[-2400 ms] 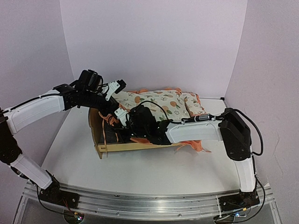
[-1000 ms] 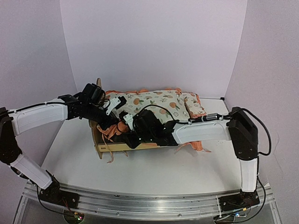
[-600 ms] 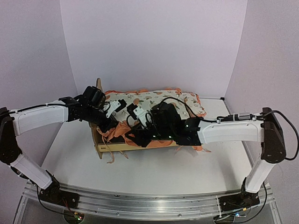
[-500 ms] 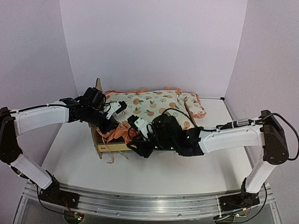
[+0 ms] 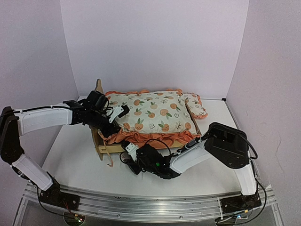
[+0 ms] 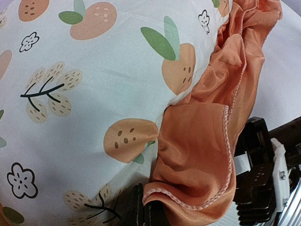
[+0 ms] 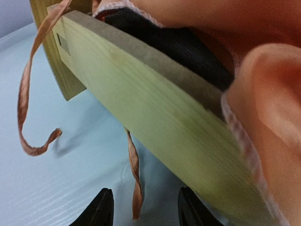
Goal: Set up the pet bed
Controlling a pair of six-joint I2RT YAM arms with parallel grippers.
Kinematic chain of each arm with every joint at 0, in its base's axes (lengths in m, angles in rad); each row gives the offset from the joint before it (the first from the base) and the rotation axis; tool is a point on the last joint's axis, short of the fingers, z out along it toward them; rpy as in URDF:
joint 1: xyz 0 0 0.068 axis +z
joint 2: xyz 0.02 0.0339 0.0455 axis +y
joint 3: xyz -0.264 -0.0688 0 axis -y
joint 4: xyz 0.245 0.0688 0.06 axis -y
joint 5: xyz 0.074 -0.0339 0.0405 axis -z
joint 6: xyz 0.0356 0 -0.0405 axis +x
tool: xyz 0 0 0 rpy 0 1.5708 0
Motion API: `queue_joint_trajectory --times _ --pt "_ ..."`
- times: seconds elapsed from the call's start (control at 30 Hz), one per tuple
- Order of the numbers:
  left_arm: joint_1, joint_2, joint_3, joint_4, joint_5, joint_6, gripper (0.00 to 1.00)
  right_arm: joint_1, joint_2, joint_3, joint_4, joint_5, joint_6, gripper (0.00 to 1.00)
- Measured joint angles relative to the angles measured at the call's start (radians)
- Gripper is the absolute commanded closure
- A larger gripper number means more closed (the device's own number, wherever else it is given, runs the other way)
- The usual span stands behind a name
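The pet bed (image 5: 98, 136) of light plywood stands mid-table, headboard to the left. The fruit-print mattress cushion (image 5: 155, 113) lies over it, its orange ruffle (image 5: 141, 137) hanging down the near side. My left gripper (image 5: 112, 126) is at the cushion's near left corner. In the left wrist view it (image 6: 141, 213) is shut on the ruffle's hem (image 6: 197, 155). My right gripper (image 5: 127, 155) sits low on the table in front of the bed's side rail (image 7: 155, 122). It (image 7: 143, 209) is open, with a loose orange ribbon tie (image 7: 136, 188) dangling between its fingertips, untouched.
The small fruit-print pillow (image 5: 195, 106) lies at the bed's far right end. Another ribbon tie (image 7: 28, 103) trails onto the table by the bed's leg (image 7: 61, 66). The dark fabric base (image 7: 174, 42) shows under the ruffle. Lilac walls close the back and both sides.
My right arm has pulled off the bed and come down in front of the side rail, its jaws wider. The cushion now lies spread flat. My left gripper has kept its hold.
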Motion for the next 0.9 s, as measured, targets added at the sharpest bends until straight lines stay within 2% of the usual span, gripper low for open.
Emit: queue_joint_trajectory --times 0.17,0.23,0.3,0.37,0.4,0.5,0.67,0.77,0.9 --pt "0.000 0.002 0.000 0.006 -0.001 0.001 1.00 0.000 0.068 0.062 0.026 0.030 -0.006 0.60" --pt "0.000 0.004 0.000 0.007 -0.001 0.001 1.00 0.000 0.093 0.085 0.023 0.037 -0.006 0.72" --pt "0.000 0.006 0.000 0.007 -0.001 0.001 1.00 0.000 0.111 0.100 0.021 0.042 -0.008 0.91" --pt "0.000 0.009 0.000 0.007 -0.001 0.002 0.99 0.000 0.116 0.109 0.014 0.048 -0.009 1.00" --pt "0.000 0.009 0.000 0.007 -0.001 0.002 0.96 0.000 0.116 0.109 0.009 0.049 -0.004 1.00" --pt "0.000 0.009 0.002 0.005 0.009 0.007 0.75 0.000 0.111 0.107 0.000 0.032 -0.004 1.00" --pt "0.000 0.008 0.033 -0.030 0.067 0.032 0.45 -0.004 0.024 0.034 -0.082 -0.118 0.024 1.00" --pt "0.002 -0.011 0.046 -0.050 0.117 0.072 0.36 -0.002 -0.053 -0.010 -0.180 -0.245 0.051 1.00" --pt "0.002 -0.109 0.031 -0.072 0.198 0.114 0.34 0.003 -0.136 -0.027 -0.266 -0.373 0.084 1.00"
